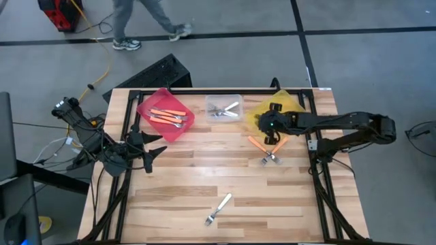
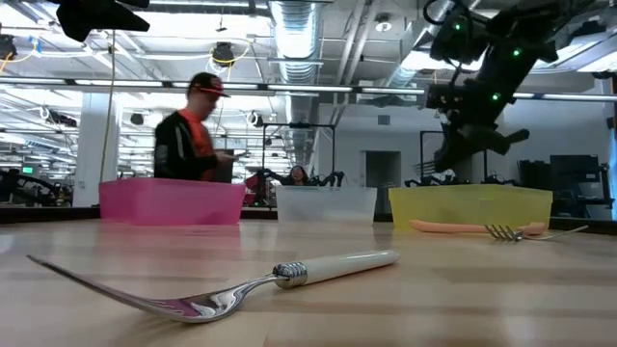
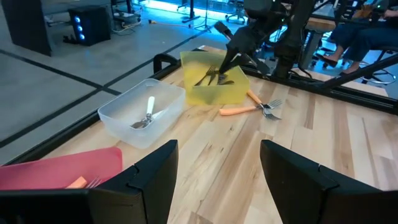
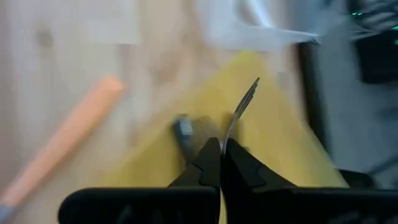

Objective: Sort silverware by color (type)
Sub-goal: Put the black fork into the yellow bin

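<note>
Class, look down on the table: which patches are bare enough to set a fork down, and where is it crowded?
Bare wood runs between the white-handled fork near the front edge and the bins. Crowded: the back edge, with red bin, clear bin and yellow bin, plus orange-handled forks beside the right pincer.

We see a counter of pale, smooth wood planks with a soft sheen. The fork at lower centre of the low view has a glossy metal head and a smooth cream plastic-looking handle. The red bin, clear bin and yellow bin look like translucent plastic.
</note>
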### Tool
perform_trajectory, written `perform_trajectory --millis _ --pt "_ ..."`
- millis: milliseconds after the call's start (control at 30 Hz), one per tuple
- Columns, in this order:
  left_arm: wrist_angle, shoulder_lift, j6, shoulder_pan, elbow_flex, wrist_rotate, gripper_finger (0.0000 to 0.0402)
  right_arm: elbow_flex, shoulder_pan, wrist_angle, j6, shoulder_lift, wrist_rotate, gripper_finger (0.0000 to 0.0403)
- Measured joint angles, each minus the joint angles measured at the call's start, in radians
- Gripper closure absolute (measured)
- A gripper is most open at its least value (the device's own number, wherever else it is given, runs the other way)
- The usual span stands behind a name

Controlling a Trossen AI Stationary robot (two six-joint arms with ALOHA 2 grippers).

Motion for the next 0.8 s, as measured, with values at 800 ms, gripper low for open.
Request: perform_trajectory --millis 800 --pt "-0.026 0.0 0.0 0.0 0.0 -0.011 0.019 -0.001 -0.364 -0.023 -0.16 0.133 -0.484 0.0379"
